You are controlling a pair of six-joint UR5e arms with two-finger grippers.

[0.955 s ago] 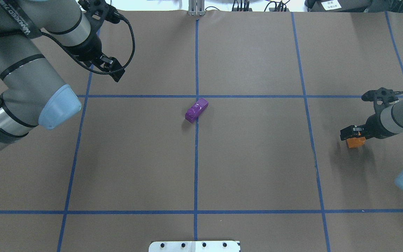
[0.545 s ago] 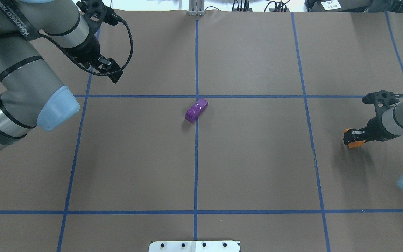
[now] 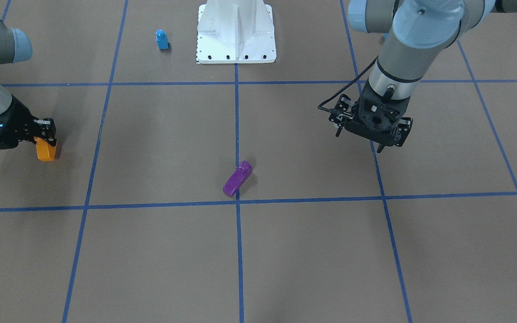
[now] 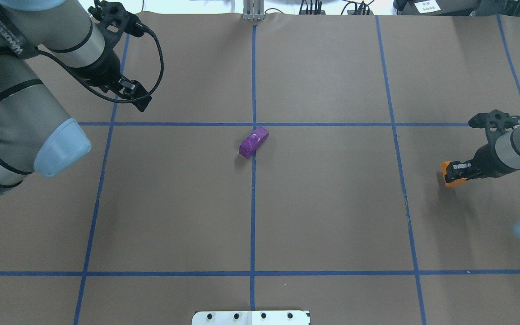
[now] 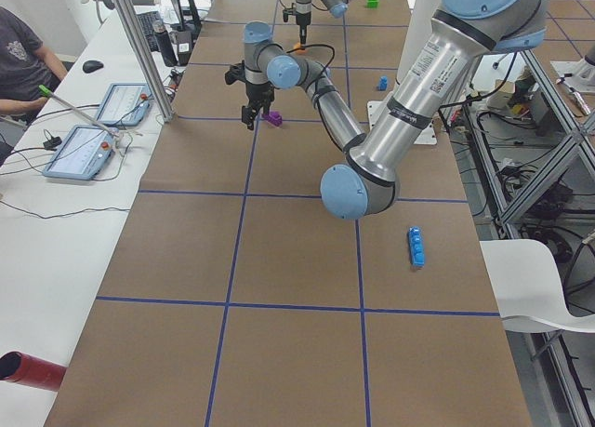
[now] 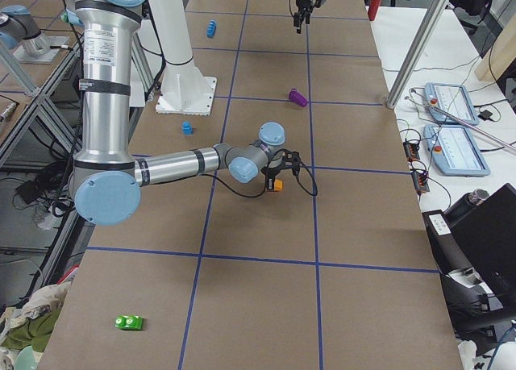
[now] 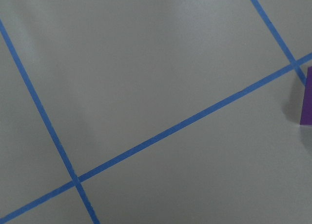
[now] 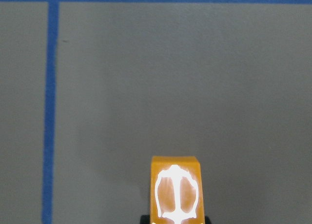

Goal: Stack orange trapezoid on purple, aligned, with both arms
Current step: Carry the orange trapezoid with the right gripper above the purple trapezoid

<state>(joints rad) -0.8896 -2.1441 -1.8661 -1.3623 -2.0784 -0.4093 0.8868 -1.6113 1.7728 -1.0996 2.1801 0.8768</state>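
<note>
The orange trapezoid (image 4: 448,174) is at the far right of the table, held in my shut right gripper (image 4: 457,170). It sits low over the paper, and I cannot tell whether it touches. It also shows in the front view (image 3: 45,150) and fills the bottom of the right wrist view (image 8: 175,194). The purple brick (image 4: 253,141) lies on its side at the table's centre, on the middle blue line (image 3: 238,178). My left gripper (image 4: 140,103) hangs above the table, far to the left of the purple brick. It looks open and empty (image 3: 386,147). The purple brick's edge shows in the left wrist view (image 7: 307,104).
A small blue one-stud brick (image 3: 162,39) stands near the white base pedestal (image 3: 236,31). A long blue brick (image 5: 416,246) and a green brick (image 6: 127,322) lie at the table's ends. An operator (image 5: 23,55) sits beside the table with tablets.
My right gripper has shifted slightly left and away from the robot with the orange trapezoid, turning it. My left gripper has moved a little left and nearer the robot. The purple brick has not moved.
</note>
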